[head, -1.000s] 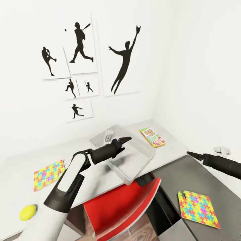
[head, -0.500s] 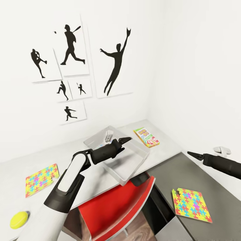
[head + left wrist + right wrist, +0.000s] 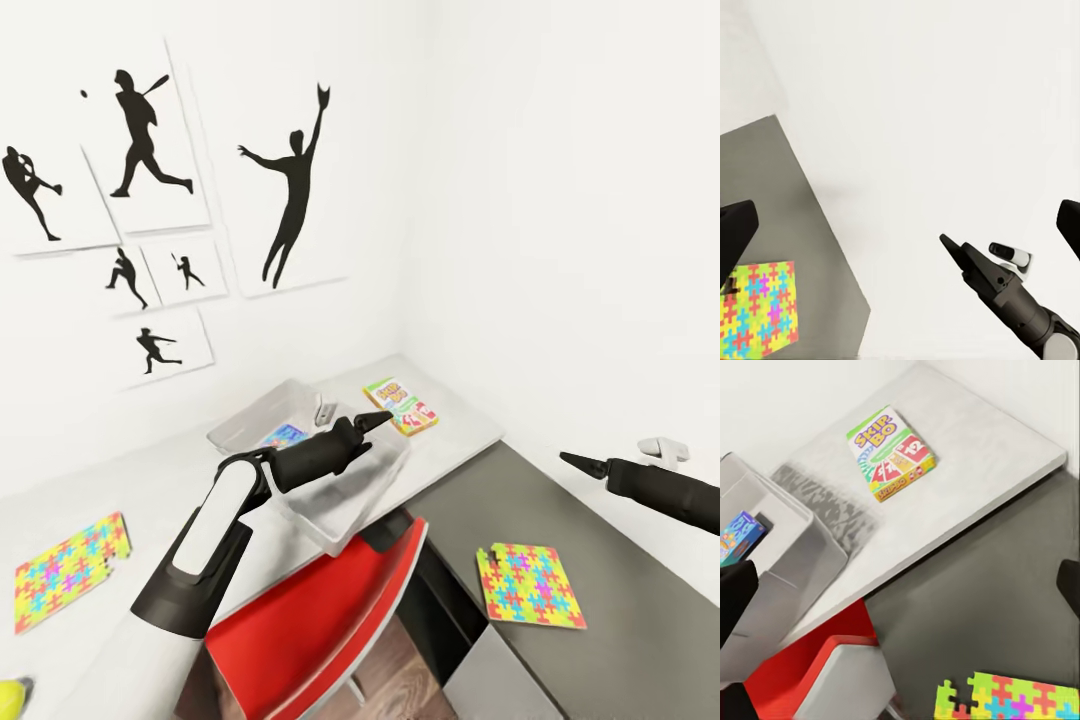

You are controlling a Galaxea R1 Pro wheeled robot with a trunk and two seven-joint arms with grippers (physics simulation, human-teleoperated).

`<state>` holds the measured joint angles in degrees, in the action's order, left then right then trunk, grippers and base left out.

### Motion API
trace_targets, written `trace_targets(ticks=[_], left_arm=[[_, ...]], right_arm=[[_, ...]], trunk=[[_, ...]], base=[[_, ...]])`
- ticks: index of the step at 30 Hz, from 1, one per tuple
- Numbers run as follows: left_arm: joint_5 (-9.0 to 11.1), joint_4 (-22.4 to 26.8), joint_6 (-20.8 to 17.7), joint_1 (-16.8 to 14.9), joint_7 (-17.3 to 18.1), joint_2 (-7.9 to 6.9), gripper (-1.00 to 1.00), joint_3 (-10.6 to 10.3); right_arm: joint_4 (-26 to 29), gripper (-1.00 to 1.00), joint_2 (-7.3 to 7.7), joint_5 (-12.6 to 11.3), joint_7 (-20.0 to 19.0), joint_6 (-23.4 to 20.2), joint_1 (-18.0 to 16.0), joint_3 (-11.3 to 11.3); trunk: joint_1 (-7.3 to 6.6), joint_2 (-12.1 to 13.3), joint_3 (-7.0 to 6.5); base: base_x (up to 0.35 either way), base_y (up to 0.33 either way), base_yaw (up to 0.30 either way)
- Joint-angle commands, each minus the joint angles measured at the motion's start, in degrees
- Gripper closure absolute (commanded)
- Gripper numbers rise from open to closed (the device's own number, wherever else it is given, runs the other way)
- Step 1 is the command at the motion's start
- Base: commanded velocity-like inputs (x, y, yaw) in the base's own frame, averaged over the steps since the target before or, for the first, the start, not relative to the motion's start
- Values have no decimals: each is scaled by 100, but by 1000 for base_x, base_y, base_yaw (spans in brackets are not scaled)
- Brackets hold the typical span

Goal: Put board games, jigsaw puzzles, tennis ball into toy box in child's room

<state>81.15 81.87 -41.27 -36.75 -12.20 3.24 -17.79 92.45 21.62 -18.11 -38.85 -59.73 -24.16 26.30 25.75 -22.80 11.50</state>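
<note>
Head view: left tool (image 3: 377,417), open and empty, hovers mid-frame over the toy box (image 3: 240,432); Skip-Bo game (image 3: 400,405) lies just right of it on the tabletop (image 3: 455,425).

Right wrist view: Skip-Bo (image 3: 892,452) upper centre; a puzzle (image 3: 1009,701) at the lower edge; right tool's opening unclear.
</note>
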Motion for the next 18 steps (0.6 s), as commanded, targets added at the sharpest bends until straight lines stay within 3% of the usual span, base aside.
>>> trace_targets(ticks=[1,18], left_arm=[[61,6,-12,-3,-55,1,-100,3],[59,4,-12,2,-55,-4,-100,3]], right_arm=[[1,-100,0,30,-43,-27,-8,6],[-2,-100,0,43,-43,-27,-21,8]], trunk=[[3,-12,12],[3,-12,11]], base=[[0,0,-287],[0,0,-291]])
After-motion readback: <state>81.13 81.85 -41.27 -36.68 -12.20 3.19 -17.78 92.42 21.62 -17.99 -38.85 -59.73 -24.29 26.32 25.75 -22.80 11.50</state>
